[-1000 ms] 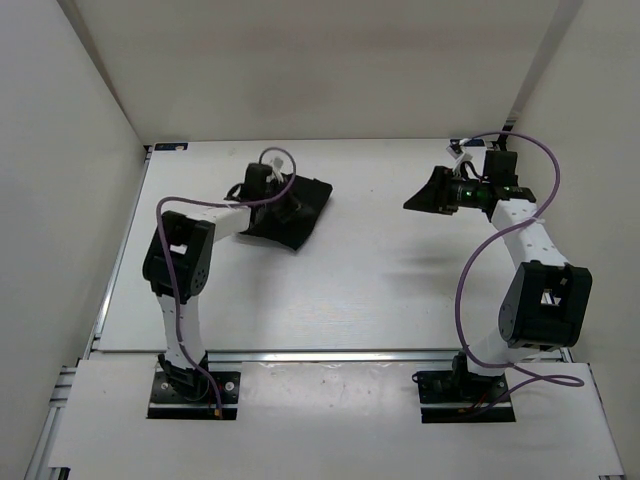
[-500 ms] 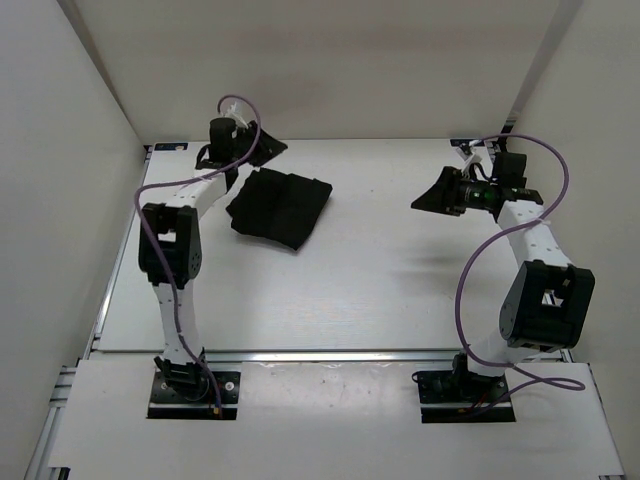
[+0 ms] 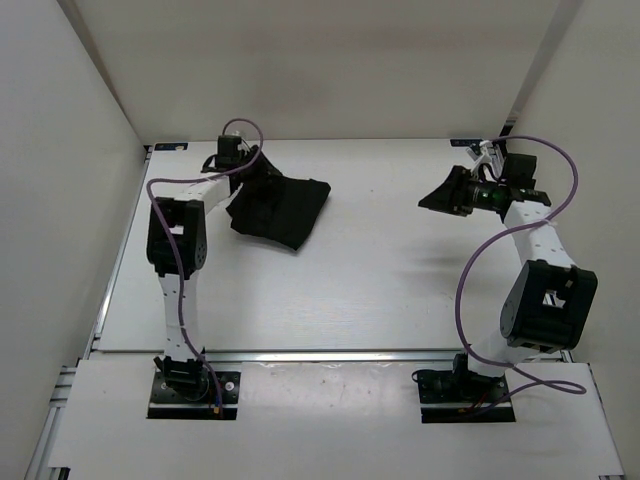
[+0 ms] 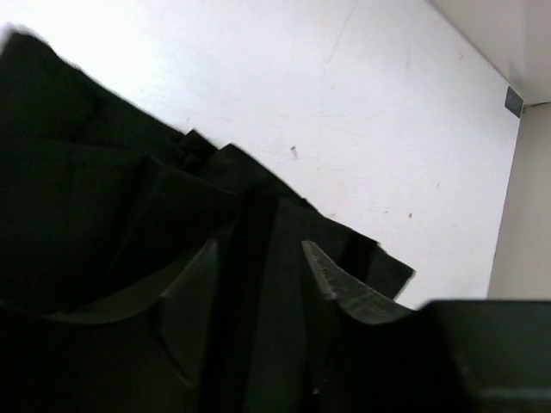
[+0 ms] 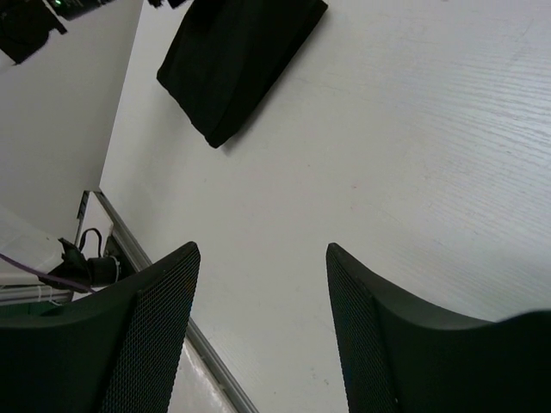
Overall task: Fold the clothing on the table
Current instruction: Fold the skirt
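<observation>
The left pincer hangs with its fingers apart and nothing clamped between them, right over the far left corner of the clothing. In the left wrist view, black pleated folds fill the space under and between the fingers; whether the tips touch the cloth I cannot tell. From above, that wrist hides this corner of the garment. The clothing lies as a compact dark bundle on the far left part of the surface, near the back wall. The right pincer is likewise spread and empty, raised at the far right and well apart from the clothing, with white surface between them. A purple cable loops beside the right arm, and a silver rail runs along the near edge.
</observation>
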